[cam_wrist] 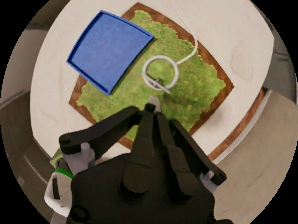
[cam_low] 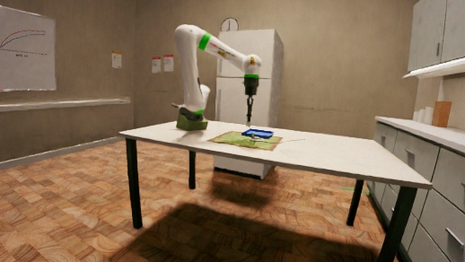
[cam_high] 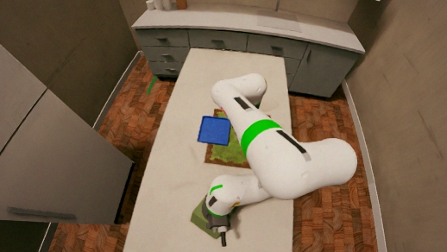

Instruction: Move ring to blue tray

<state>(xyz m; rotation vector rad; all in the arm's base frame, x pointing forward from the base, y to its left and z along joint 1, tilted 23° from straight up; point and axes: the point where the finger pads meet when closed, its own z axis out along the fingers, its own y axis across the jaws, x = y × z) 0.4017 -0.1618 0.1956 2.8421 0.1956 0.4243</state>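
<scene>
End effector: its fingers (cam_low: 249,122) stood together with nothing between them, pointing down above the mat.
Ring: the white ring (cam_wrist: 176,74) lay over the green mat (cam_high: 224,157) (cam_low: 224,139) (cam_wrist: 200,80), outside the blue tray (cam_high: 214,130) (cam_low: 265,134) (cam_wrist: 107,50); the arm (cam_high: 280,166) (cam_low: 224,51) seemed to hide it from the top view.
Stake: a small grey upright (cam_wrist: 157,82) showed within the ring's outline, probably the stake; whether the ring was fully threaded on it could not be told.
Cord: a thin white line (cam_wrist: 194,50) ran from beside the ring onto the bench (cam_high: 168,194) (cam_low: 337,154) (cam_wrist: 55,55).
Grasp risk: coming down with the fingers together would likely have pushed the ring or knocked the stake; they needed to part first.
Lift risk: a sideways pull before the ring cleared the stake could have jammed it or tipped the stake over.
Cord risk: if the line was joined to the ring, it could have dragged, snagged or turned the ring in the air.
Tray risk: a release too near the raised rim could have left the ring leaning rather than flat.
Bench: pale top, dark legs; the mat was mossy green with a brown border.
Room: parquet floor (cam_high: 311,129) (cam_low: 67,193), grey drawers (cam_high: 217,40) (cam_low: 388,139), a tall fridge (cam_low: 247,56) and a wall clock (cam_low: 229,24).
</scene>
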